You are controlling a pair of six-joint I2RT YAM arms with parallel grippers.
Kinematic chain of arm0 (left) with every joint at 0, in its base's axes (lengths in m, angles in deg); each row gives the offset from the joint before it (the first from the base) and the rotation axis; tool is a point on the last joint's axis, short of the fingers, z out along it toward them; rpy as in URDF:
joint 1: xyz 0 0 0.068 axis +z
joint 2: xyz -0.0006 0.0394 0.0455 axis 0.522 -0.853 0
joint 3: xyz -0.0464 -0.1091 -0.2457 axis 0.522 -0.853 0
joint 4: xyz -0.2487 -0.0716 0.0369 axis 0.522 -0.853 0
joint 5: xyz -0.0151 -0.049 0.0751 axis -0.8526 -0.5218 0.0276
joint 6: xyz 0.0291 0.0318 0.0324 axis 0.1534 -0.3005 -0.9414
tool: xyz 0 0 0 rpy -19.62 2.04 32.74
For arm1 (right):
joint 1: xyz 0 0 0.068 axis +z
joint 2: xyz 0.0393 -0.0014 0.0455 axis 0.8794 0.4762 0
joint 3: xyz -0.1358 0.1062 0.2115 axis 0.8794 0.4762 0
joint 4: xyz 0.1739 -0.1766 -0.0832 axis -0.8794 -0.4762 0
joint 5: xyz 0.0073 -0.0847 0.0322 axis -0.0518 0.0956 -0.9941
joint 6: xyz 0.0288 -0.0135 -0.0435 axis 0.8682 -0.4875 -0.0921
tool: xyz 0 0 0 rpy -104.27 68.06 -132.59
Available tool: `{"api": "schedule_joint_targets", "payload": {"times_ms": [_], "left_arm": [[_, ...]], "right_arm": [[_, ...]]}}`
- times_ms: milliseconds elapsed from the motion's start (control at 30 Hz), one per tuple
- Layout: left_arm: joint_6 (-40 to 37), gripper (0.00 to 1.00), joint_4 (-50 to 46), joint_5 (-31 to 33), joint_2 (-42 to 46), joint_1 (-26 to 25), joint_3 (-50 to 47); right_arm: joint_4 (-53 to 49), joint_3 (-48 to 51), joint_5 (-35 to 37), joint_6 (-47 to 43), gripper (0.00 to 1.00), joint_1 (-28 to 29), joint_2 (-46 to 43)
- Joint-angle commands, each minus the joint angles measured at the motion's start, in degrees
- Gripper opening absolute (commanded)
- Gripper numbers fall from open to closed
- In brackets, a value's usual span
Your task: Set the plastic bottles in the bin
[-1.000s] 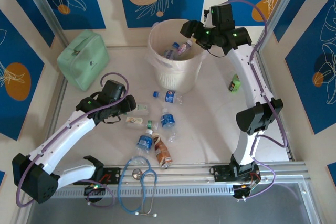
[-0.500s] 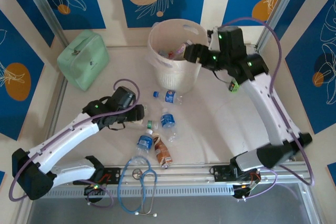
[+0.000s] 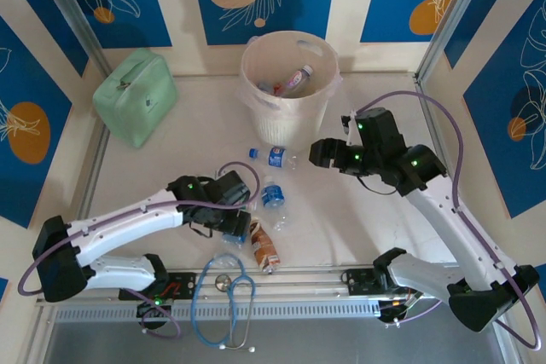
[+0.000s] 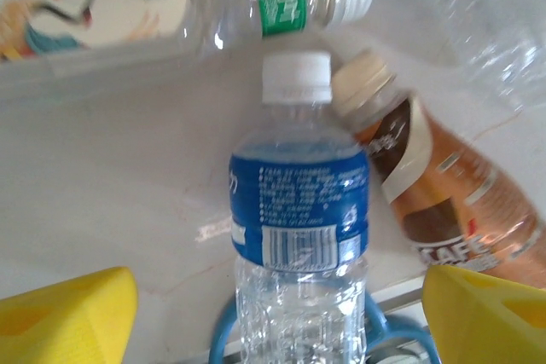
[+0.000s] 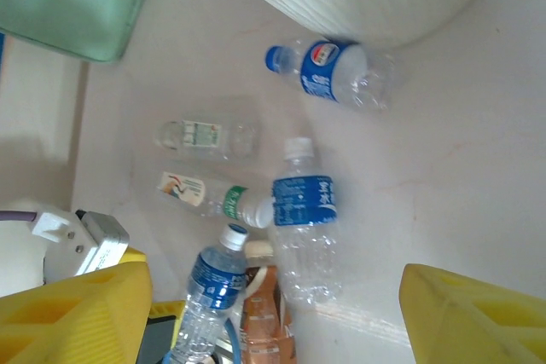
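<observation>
Blue leaf-printed panels wall in the pale desk point(image 3: 358, 210), where the bin point(image 3: 290, 121) stands at the far edge with a few plastic bottles point(image 3: 299, 78) already lying inside. The right hand point(image 3: 320, 153) has left the bin's rim, where it hung a second ago, and has come down over the middle of the desk. Its fingers are apart and empty, and the nearest thing to it is the blue-capped bottle point(image 3: 275, 157) lying just beside the bin's foot. The left hand point(image 4: 277, 317) has travelled from the left side towards the near edge and spread its fingers wider. They now straddle a white-capped bottle point(image 4: 299, 210) without touching it, with a brown coffee bottle point(image 4: 426, 185) just beside it. I judge one drop finished and one fresh pickup being lined up, with several bottles still left on the desk.
</observation>
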Motion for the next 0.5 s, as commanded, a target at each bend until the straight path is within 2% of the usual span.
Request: {"api": "schedule_joint_targets", "payload": {"times_ms": [0,467], "left_arm": [[-0.1,0.86,-1.4,-4.1,-1.3,-0.9,-1.9],[-1.2,0.85,2.8,-5.8,-9.2,-2.5,-5.0]], "right_arm": [[-0.4,0.9,0.9,1.3,0.77,0.1,-2.0],[0.5,2.5,0.8,2.1,0.77,-0.7,-1.7]]}}
